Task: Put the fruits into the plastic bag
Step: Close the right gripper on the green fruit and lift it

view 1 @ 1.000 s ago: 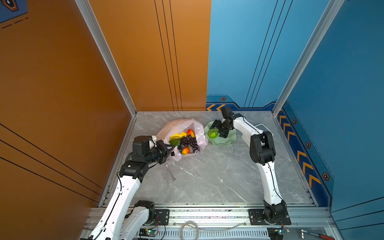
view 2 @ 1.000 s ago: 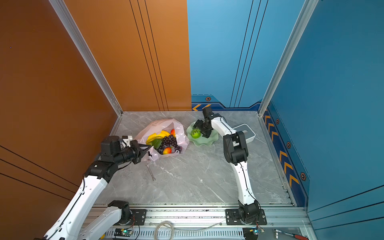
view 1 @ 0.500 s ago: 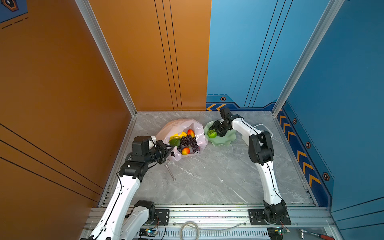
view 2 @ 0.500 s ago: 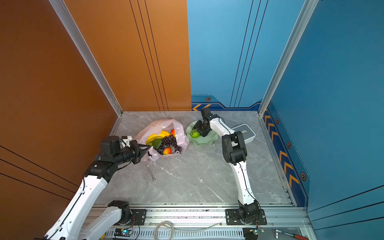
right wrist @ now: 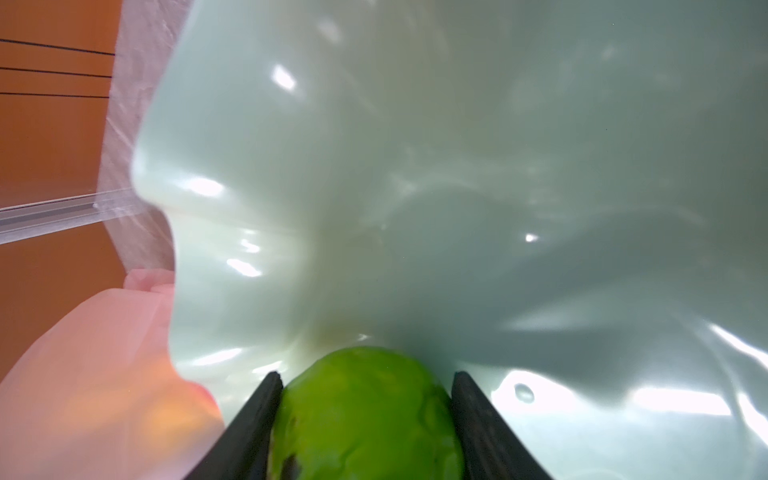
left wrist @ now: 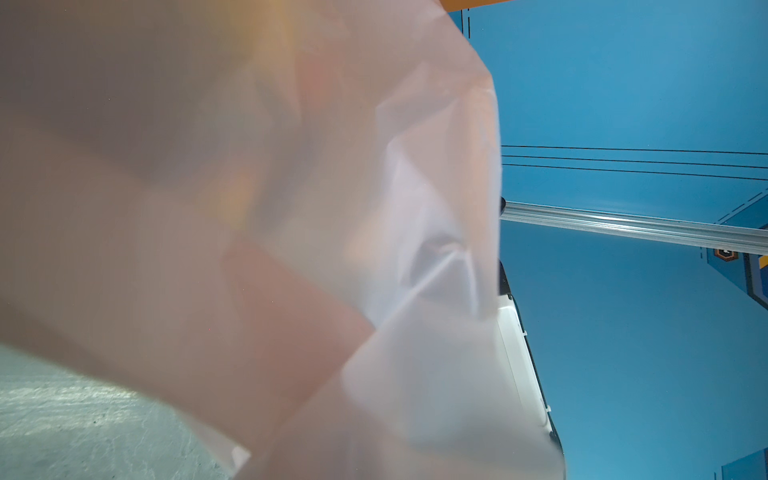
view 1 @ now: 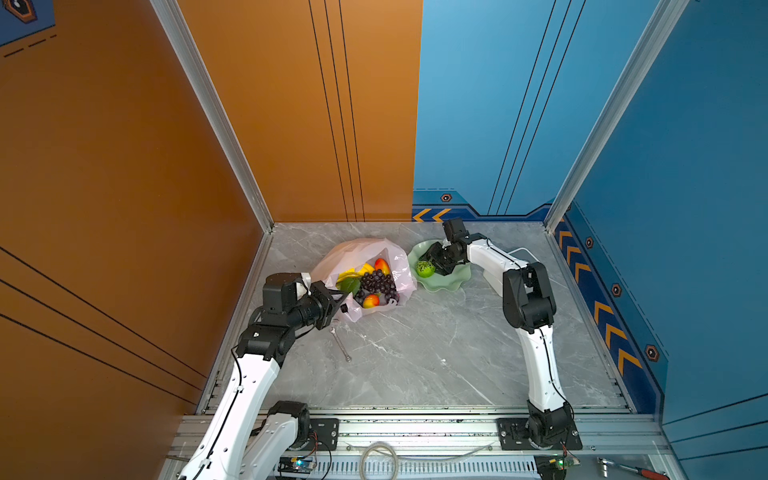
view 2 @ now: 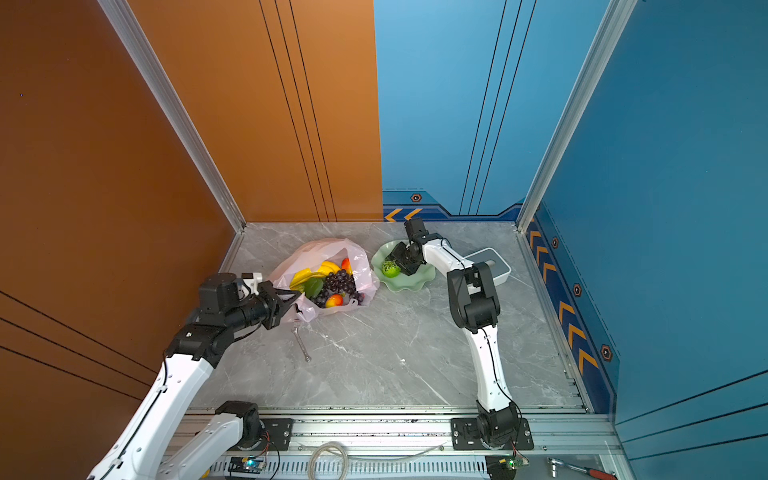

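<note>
Green fruit [right wrist: 365,415] in downturned right hand [right wrist: 365,376]

On your right claw [right wrist: 365,376] the fingers [right wrist: 253,424] are black, flanking a bright green, mottled fruit [right wrist: 365,419]. Under it the dish [right wrist: 457,187] is glossy pale green. At your left claw [view 1: 343,296] the bag [view 1: 353,253] is translucent pale pink, the grapes [view 1: 377,282] inside dark purple.
</note>
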Motion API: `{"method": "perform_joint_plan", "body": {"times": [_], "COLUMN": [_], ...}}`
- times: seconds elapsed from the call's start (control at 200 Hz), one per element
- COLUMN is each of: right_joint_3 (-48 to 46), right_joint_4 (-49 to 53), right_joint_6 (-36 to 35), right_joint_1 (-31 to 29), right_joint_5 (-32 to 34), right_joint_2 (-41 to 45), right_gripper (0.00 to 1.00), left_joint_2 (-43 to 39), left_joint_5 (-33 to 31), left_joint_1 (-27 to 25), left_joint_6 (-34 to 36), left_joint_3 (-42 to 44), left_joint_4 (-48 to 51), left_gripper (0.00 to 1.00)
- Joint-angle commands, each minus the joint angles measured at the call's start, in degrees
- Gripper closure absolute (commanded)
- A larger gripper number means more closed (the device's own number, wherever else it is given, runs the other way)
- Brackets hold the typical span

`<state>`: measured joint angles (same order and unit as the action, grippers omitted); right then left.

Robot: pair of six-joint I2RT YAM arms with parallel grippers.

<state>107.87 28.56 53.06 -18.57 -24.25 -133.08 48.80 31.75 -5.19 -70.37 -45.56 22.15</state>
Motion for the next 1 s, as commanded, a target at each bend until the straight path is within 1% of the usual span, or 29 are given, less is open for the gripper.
{"method": "perform_joint_plan", "body": {"times": [0.0,0.095,0.365,0.626,0.711,0.996], "right_joint_3": [-3.7,-8.61,-18.27,-31.92,-34.21,-39.06], "right_joint_4": [-4.89,-9.92,-21.57,-42.06,-43.56,-43.49], "right_joint_6": [2.57,4.82,11.21,23.89,24.73,24.72], "right_joint_1": [1.23,2.24,4.83,7.81,8.57,9.81], "right_joint_5": [-2.38,-4.01,-8.96,-14.26,-15.36,-20.38], "right_joint_2": [5.06,7.51,13.67,20.65,22.53,30.32], "right_gripper": [0.53,0.54,0.54,0.54,0.54,0.54], "left_joint_2": [-0.56,-0.29,0.7,1.3,1.3,1.04], "left_joint_5": [-0.46,-0.46,-0.39,-0.02,0.03,0.51], "left_joint_1": [0.53,0.42,0.23,0.09,0.01,-0.08], "left_joint_6": [0.24,0.2,0.13,0.11,0.11,0.14], "left_joint_3": [0.45,0.51,0.65,0.76,0.91,0.67], "left_joint_4": [0.35,0.0,-1.23,-2.02,-2.18,-2.18], "left_gripper": [1.0,1.0,1.0,1.0,1.0,1.0]}}
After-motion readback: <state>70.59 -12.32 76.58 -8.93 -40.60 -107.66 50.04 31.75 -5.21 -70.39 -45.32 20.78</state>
